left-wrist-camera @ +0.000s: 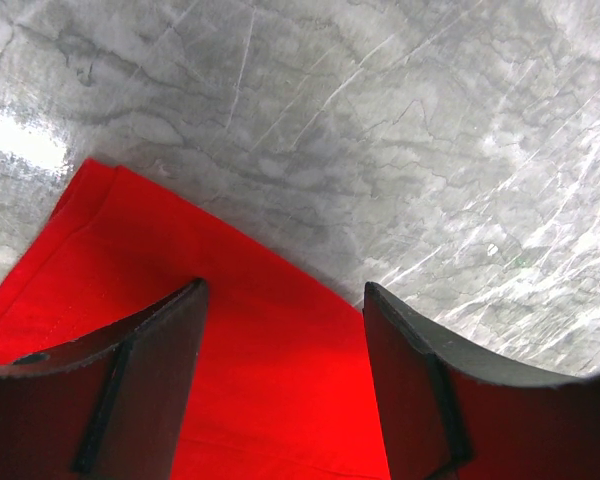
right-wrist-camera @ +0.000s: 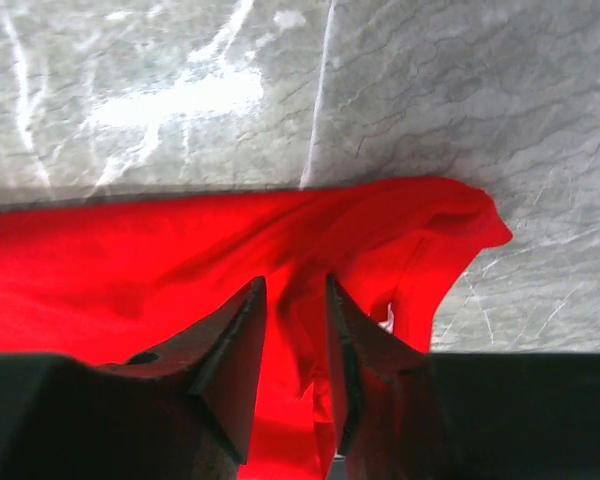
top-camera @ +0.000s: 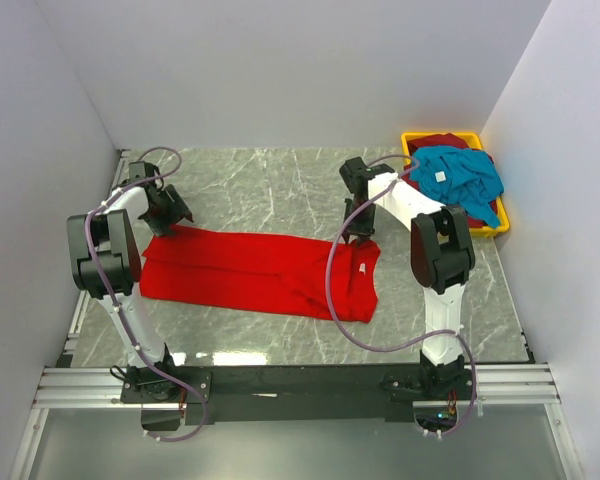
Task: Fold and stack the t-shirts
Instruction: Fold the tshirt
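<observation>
Lying flat on the worktop [top-camera: 270,190], the red t-shirt [top-camera: 260,272] stretched as a long strip between both arms. The left gripper [left-wrist-camera: 282,290] hovered wide open and empty over one corner. The right gripper [right-wrist-camera: 295,285], nearly closed, was closing on a ridge near the collar, probably to fold it.

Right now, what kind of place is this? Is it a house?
Probably a robot lab booth, not a house: plain white walls around a marble-look table, left arm and right arm bolted to its edge, red t-shirt spread out.
</observation>
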{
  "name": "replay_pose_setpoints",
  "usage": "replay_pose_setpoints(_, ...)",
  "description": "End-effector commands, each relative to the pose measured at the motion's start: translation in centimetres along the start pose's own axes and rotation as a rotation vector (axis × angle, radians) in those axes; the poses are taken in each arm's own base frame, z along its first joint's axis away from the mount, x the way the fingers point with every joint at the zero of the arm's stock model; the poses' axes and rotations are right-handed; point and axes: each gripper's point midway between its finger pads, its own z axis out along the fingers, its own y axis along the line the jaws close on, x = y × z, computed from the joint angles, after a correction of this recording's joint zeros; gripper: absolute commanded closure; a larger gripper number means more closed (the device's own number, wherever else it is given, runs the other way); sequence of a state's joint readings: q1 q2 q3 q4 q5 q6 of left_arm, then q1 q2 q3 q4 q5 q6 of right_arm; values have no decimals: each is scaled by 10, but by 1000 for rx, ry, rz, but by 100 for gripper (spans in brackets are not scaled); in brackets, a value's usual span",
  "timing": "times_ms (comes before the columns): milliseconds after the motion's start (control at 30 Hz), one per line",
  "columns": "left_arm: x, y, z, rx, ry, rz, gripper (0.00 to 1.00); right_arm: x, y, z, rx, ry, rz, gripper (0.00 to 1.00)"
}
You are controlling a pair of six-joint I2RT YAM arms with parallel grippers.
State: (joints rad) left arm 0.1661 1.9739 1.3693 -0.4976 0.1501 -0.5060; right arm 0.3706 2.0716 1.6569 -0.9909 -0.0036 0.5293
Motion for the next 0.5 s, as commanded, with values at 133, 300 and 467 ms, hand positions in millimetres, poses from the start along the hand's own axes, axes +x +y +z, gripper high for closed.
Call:
replay_pose_setpoints(133,1,15,9,-26,9,-4,30,-6,1,1,17,-32,12,83)
replay_pose_setpoints(300,-1,20,9,-33,5,-18,30,-10,-1,-3,-14,-59,56,100)
replay_pose_setpoints(467,-4,35,9,-55,-4,-45,30,-22,-15,-15,-63,-128,141,100)
